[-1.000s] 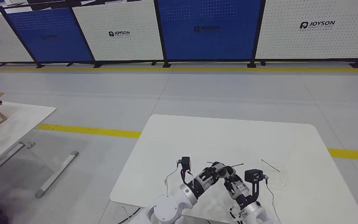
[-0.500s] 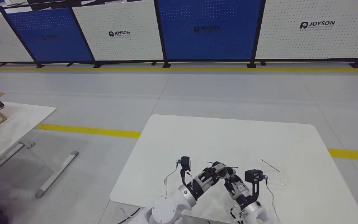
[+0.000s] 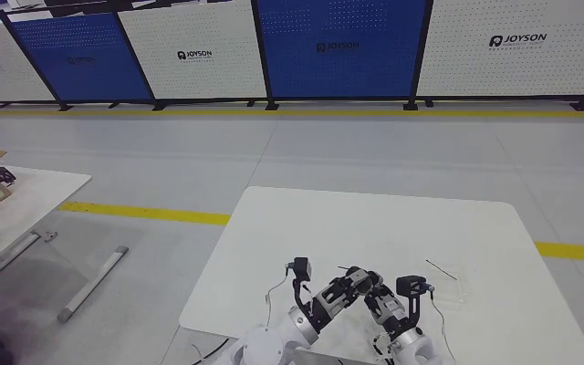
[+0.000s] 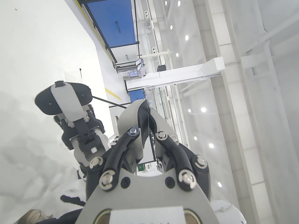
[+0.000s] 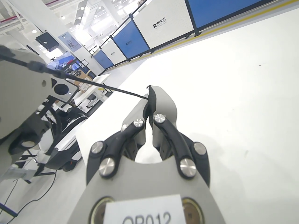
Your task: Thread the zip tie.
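A thin black zip tie (image 5: pixel 105 86) is stretched between my two grippers, low over the white table (image 3: pixel 383 219) near its front edge. My right gripper (image 5: pixel 150 95) is shut on one end of the strap. The strap runs from it to a thicker black part beside the left arm's housing. My left gripper (image 4: pixel 146 109) is shut, with a thin black strip showing between its pads. In the left wrist view the right gripper (image 4: pixel 63 97) stands close by, the zip tie (image 4: pixel 109 102) running from it to behind my left finger. From above, the left gripper (image 3: pixel 349 279) and right gripper (image 3: pixel 372 285) almost meet.
A spare black zip tie (image 3: pixel 441 269) lies on a clear plastic bag (image 3: pixel 452 285) to the right of the arms. The far half of the table is bare white surface. Blue and white partition panels (image 3: pixel 338 46) stand beyond the floor behind.
The strap end that stuck out to the right past the grippers has shortened and no longer shows. The left gripper has drifted slightly toward the table's front edge.
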